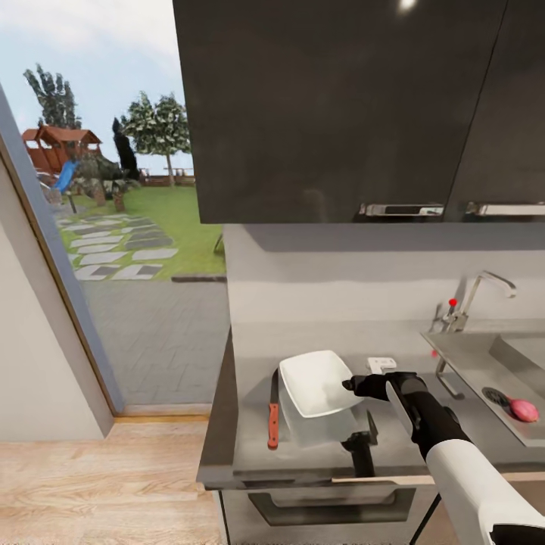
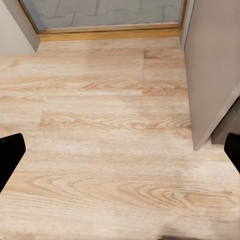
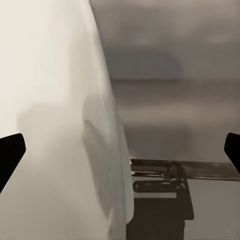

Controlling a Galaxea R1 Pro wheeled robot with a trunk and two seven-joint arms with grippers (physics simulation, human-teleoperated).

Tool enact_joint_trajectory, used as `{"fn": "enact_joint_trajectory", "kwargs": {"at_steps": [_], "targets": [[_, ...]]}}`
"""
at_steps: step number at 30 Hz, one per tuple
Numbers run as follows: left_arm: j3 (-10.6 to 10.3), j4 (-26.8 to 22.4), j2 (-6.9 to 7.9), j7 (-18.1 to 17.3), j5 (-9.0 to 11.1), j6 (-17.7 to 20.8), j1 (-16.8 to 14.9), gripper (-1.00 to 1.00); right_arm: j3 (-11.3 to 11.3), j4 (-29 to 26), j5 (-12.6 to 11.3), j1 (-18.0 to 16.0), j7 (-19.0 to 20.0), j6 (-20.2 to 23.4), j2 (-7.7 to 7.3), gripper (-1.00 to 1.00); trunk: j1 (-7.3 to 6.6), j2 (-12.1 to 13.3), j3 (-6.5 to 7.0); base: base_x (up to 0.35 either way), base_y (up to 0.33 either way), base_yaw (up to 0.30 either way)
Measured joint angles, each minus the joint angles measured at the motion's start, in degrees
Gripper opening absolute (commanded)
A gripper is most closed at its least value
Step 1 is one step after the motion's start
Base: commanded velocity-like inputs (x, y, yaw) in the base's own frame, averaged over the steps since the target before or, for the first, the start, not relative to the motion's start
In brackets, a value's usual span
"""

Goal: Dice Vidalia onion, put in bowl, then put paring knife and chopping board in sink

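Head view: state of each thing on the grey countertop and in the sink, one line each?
Shallow white square bowl: tilted, lifted off the grey countertop, empty.
Right gripper: at the bowl's right rim, grasp unclear.
Knife with reddish-brown handle: flat on countertop, left of bowl, untouched.
Small pinkish-red onion: in the grey sink, beside the drain.
Chrome tap: no water visible.
Left gripper: open, over pale wood floor.

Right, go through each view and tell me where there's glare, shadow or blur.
Head view: a bright glare spot on the glossy black upper cabinet; the right gripper shows as a dark reflection in the glossy grey countertop beside the shallow white square bowl. Left wrist view: evenly lit pale wood floor, sharp grain. Right wrist view: the bowl's white wall looms close and soft.
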Motion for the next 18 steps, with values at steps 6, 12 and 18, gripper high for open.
{"fn": "enact_joint_trajectory", "kwargs": {"at_steps": [6, 12, 18], "targets": [[0.0, -0.03, 0.0, 0.0, 0.0, 0.0, -0.02, 1.0, 0.0, 0.0, 0.0, 0.0, 0.0, 0.0, 0.05, 1.0, 0.0, 0.0, -0.55, 0.0, 0.0, 0.0], [0.0, -0.04, 0.0, 0.0, 0.0, 0.0, 0.0, 1.0, 0.0, -0.01, 0.0, 0.0, 0.0, 0.0, 0.06, 1.0, 0.0, 0.0, -1.1, 0.0, 0.0, 0.0], [0.0, -0.04, 0.0, 0.0, 0.0, 0.0, 0.01, 1.0, 0.02, -0.02, 0.0, 0.0, 0.0, -0.07, 0.06, 1.0, 0.0, 0.0, -1.63, 0.0, 0.0, 0.0]]}}
